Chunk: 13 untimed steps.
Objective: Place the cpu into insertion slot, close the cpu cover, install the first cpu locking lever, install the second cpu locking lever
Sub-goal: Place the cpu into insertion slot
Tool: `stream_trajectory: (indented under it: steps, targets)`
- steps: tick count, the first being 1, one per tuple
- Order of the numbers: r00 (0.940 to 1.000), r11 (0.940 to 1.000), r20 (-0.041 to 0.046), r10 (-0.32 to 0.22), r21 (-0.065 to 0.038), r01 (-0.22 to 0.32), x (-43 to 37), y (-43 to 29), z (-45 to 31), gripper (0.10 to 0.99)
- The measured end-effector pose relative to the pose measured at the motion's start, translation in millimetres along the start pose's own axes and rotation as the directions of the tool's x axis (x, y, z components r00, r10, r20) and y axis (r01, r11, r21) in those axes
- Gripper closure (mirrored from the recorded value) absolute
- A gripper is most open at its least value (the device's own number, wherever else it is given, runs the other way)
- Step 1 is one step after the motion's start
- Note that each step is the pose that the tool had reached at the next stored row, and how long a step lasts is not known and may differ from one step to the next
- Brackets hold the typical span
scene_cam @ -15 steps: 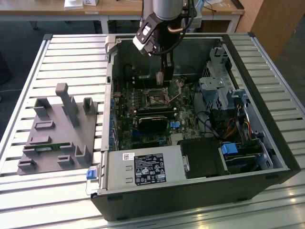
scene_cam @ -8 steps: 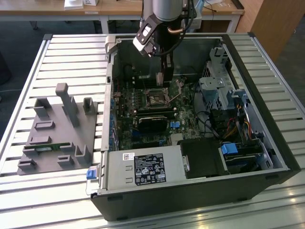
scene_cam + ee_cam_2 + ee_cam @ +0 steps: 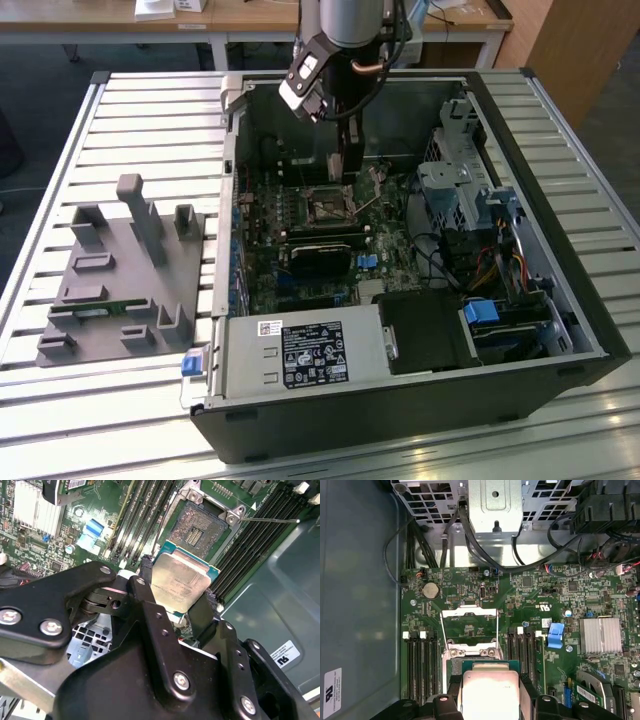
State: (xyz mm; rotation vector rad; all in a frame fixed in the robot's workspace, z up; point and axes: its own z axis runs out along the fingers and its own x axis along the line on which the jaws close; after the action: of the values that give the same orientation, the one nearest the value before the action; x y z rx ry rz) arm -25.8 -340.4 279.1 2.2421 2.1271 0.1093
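Note:
My gripper (image 3: 177, 589) is shut on the cpu (image 3: 182, 577), a flat square chip with a dull silver top, held by two opposite edges between the black fingers (image 3: 145, 580). The cpu (image 3: 490, 690) hangs just above and slightly to one side of the insertion slot (image 3: 202, 525), whose dark pin field lies bare. The cpu cover (image 3: 470, 614), a thin silver frame, is swung open beyond the slot. A thin wire locking lever (image 3: 270, 519) sticks out beside the slot. In the exterior view the gripper (image 3: 345, 168) reaches down inside the case over the insertion slot (image 3: 328, 208).
The open computer case (image 3: 560, 200) lies on a slatted metal table (image 3: 150, 120). Long black memory slots (image 3: 420, 660) flank the socket. Drive cages and cables (image 3: 470, 200) crowd the exterior view's right. A grey fixture block (image 3: 120, 270) stands outside the case on the exterior view's left.

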Motion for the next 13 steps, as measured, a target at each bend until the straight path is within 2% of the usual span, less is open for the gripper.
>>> stream_trajectory:
  steps: [13]
  targets:
    - [1.0,1.0,0.0001,0.0,0.0,0.0,-0.1,-0.4,4.7,0.549]
